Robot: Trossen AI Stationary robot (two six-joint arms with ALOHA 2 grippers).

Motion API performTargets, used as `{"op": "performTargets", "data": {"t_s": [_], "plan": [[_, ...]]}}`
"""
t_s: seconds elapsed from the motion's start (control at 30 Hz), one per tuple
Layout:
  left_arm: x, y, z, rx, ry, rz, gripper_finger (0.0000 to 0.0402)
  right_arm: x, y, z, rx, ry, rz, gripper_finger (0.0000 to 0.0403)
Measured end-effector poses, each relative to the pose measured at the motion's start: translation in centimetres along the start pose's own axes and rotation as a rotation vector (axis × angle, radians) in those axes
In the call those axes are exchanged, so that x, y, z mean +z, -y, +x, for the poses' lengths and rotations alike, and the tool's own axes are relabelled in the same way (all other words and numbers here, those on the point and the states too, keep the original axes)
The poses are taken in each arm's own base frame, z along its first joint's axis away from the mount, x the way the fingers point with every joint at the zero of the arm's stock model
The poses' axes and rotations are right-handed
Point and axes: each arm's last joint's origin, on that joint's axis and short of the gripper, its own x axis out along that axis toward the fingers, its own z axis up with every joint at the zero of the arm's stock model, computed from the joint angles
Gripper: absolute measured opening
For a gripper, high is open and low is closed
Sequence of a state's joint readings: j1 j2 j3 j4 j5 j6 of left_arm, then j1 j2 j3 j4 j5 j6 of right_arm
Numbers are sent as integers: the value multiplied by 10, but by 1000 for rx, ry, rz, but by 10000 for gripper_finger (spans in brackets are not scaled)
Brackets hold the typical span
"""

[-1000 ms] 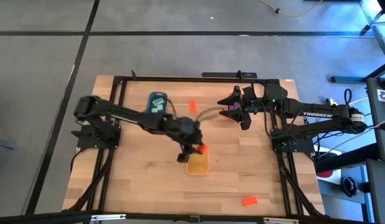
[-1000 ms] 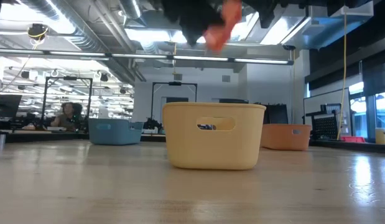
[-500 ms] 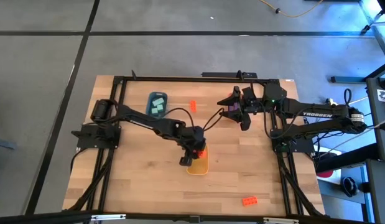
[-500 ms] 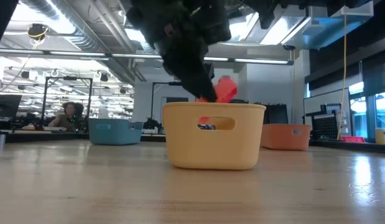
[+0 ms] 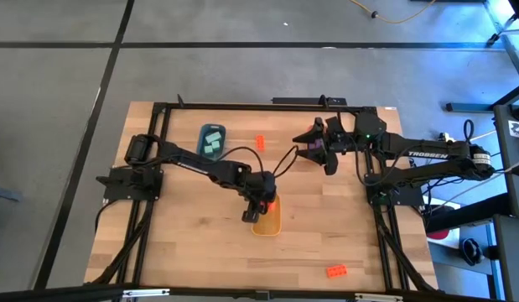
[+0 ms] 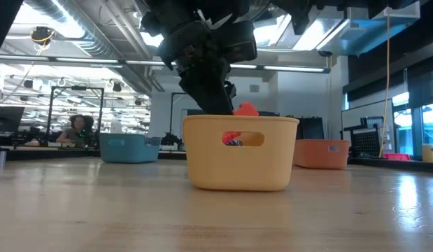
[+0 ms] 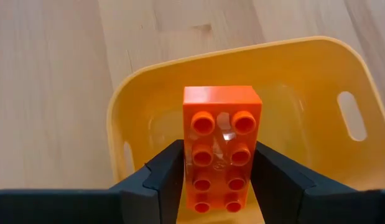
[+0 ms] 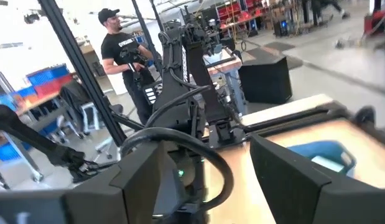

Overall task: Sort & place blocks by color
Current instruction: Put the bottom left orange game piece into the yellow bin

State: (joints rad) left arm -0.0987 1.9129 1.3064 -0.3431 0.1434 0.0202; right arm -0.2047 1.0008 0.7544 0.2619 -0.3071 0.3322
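Observation:
My left gripper is shut on an orange-red studded brick and reaches down into the yellow tray. In the low view the brick shows just above the tray's rim. Another orange-red brick lies on the table near the far edge, and a third lies near the near edge. Mint-green blocks lie in the blue tray. My right gripper hangs open over the far right of the table, with purple showing beside it. My left gripper pinches the orange-red brick between its two fingers, which sit on the two long sides at the brick's near half. It comes slanting down from above, and the brick's free end points into the yellow tray. Whether the brick touches the tray's floor cannot be seen.
An orange tray stands behind and to the right of the yellow one in the low view. Black frame rails run along the table's far and side edges. Bare wood lies toward the near left.
My left gripper has moved down toward the yellow tray, still shut on the orange-red brick. The brick was high above the tray and now sits at the rim, partly inside it. My right arm has kept still.

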Motion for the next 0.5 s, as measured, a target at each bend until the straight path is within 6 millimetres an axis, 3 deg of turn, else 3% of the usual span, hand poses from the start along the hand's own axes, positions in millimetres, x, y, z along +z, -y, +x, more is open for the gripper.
{"op": "performTargets", "data": {"t_s": [0.2, 0.5], "plan": [[-1, -3, 0, -9, -7, -26, 167, -8, 3, -6, 13, -119, 120, 243], [-3, -9, -1, -43, -16, -43, 168, -26, -1, -37, -68, -383, 230, 243]]}}
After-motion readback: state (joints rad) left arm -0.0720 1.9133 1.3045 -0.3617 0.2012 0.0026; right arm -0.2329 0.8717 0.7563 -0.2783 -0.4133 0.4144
